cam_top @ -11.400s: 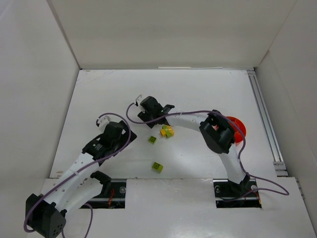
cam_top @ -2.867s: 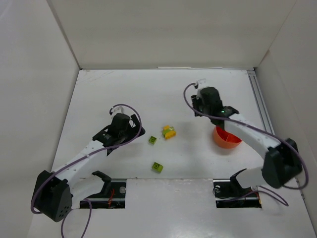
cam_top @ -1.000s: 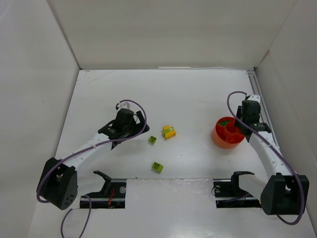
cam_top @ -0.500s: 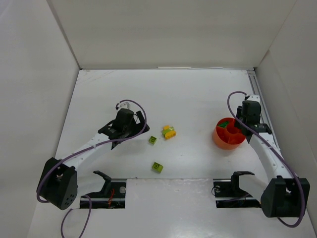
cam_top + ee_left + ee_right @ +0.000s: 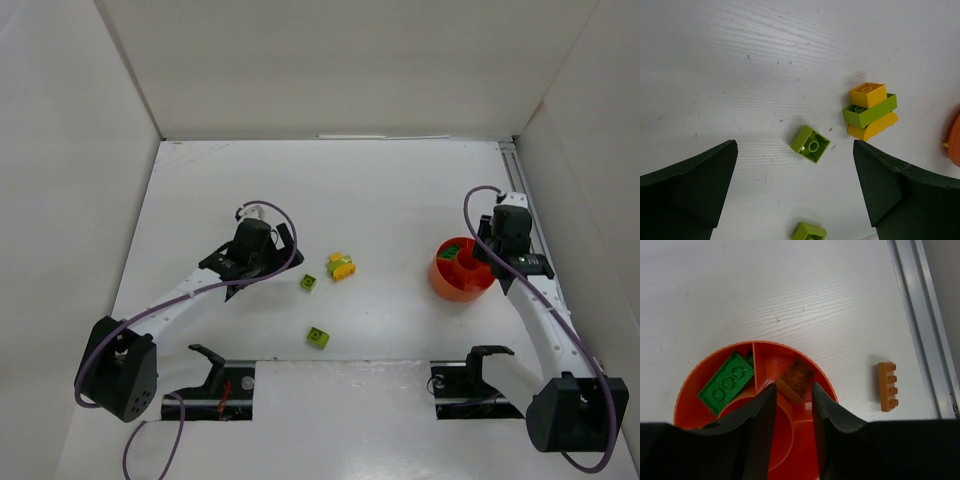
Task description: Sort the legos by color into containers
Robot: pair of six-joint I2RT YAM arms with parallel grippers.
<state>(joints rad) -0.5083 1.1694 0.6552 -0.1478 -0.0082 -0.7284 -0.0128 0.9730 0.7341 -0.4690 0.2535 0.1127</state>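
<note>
Change: right hand (image 5: 794,389) swung far rightward to above bowl (image 5: 692,377), narrowly open, empty | left hand (image 5: 794,146) unmoved, wide open

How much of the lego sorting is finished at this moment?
Done: a green brick and a brown brick lie in separate bowl compartments. In hand: nothing clearly; the right gripper hovers over the brown brick, the left gripper is open and empty. Left: two lime bricks, the yellow-green stack and a tan brick by the rail.

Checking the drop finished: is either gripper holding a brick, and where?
Left gripper holds nothing. Brown brick lies at the tips of right gripper; hold cannot be told.
</note>
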